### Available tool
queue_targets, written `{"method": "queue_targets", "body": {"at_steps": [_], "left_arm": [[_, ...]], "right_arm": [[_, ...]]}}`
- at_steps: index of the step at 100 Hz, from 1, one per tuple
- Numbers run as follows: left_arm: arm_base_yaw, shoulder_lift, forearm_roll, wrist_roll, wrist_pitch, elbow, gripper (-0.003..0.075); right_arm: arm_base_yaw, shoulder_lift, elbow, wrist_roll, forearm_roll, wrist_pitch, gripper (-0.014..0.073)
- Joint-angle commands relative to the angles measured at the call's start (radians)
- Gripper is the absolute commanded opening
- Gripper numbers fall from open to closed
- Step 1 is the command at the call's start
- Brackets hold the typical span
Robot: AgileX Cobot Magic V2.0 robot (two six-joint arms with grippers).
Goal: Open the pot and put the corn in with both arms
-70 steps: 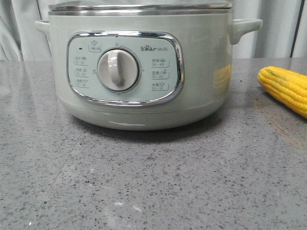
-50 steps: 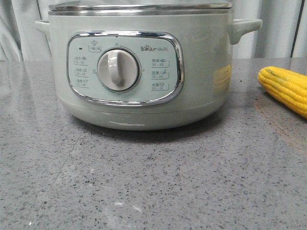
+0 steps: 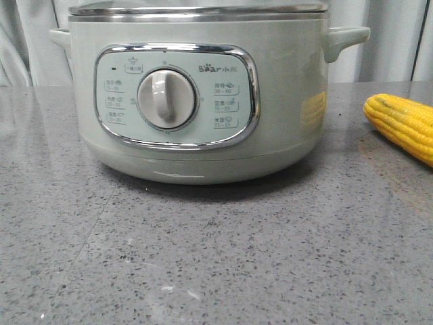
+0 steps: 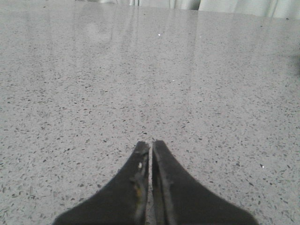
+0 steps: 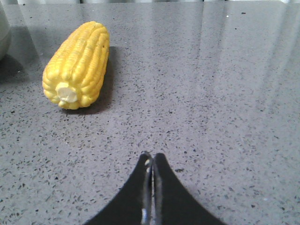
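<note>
The pale-green pot (image 3: 284, 88) stands on the grey table in the front view, with its cream dial (image 3: 166, 99) and chrome-framed panel facing me. Its metal-rimmed lid (image 3: 196, 9) lies on top. The yellow corn (image 3: 404, 124) lies on the table to the pot's right; it also shows in the right wrist view (image 5: 78, 63), its cut end towards the camera. My right gripper (image 5: 152, 155) is shut and empty, over bare table some way from the corn. My left gripper (image 4: 151, 143) is shut and empty over bare table. Neither gripper shows in the front view.
The grey speckled table (image 3: 216, 257) runs in front of the pot and under both grippers (image 4: 140, 70). Pale curtains (image 3: 392, 40) hang behind the table. A sliver of the pot's wall (image 5: 3, 28) shows in the right wrist view.
</note>
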Motion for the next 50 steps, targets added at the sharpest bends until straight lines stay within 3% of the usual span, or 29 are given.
{"method": "queue_targets", "body": {"at_steps": [1, 26, 50], "left_arm": [[0.003, -0.029, 0.0, -0.003, -0.05, 0.022, -0.002], [0.003, -0.029, 0.0, -0.003, -0.167, 0.022, -0.002], [0.003, -0.029, -0.014, -0.006, -0.424, 0.022, -0.002]], "right_arm": [[-0.005, -0.023, 0.019, 0.0, -0.015, -0.038, -0.0071], [-0.005, -0.023, 0.019, 0.0, 0.012, -0.199, -0.0071], [-0.005, -0.023, 0.019, 0.0, 0.012, -0.286, -0.0071]]}}
